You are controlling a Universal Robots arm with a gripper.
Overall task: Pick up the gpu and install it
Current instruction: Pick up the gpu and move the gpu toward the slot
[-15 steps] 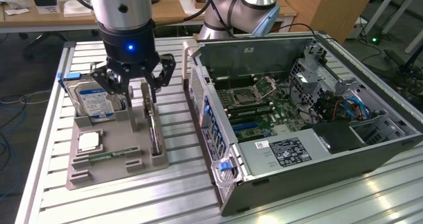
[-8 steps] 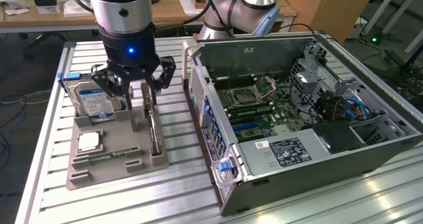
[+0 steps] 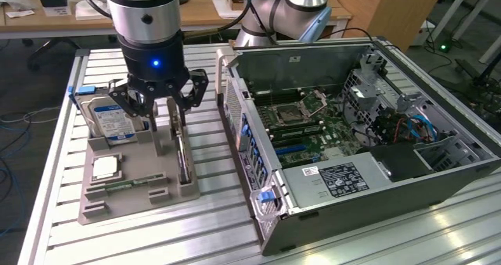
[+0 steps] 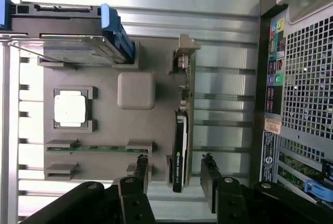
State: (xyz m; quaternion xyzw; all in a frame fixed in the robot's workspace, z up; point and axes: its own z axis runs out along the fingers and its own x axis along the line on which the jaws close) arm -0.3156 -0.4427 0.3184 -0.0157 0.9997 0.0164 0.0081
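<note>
The gpu (image 3: pixel 182 155) stands on its long edge in a slot along the side of the grey fixture tray (image 3: pixel 135 205) nearest the case. In the wrist view the gpu (image 4: pixel 183 125) is a thin green board with a black cooler on one face and a metal bracket at its far end. My gripper (image 3: pixel 165 114) hangs just above the tray, open. Its two black fingers (image 4: pixel 140 168) straddle the cooler end of the card without touching it, and the gripper (image 4: pixel 174 174) holds nothing.
The tray (image 4: pixel 104 122) also holds a hard drive (image 3: pixel 114 119) with a blue-white label, a square processor (image 3: pixel 105 167) and a narrow memory stick (image 3: pixel 130 184). The open computer case (image 3: pixel 438 177) lies at the exterior view's right, its motherboard (image 3: pixel 313 130) exposed. The table (image 3: pixel 211 233) is slatted aluminium.
</note>
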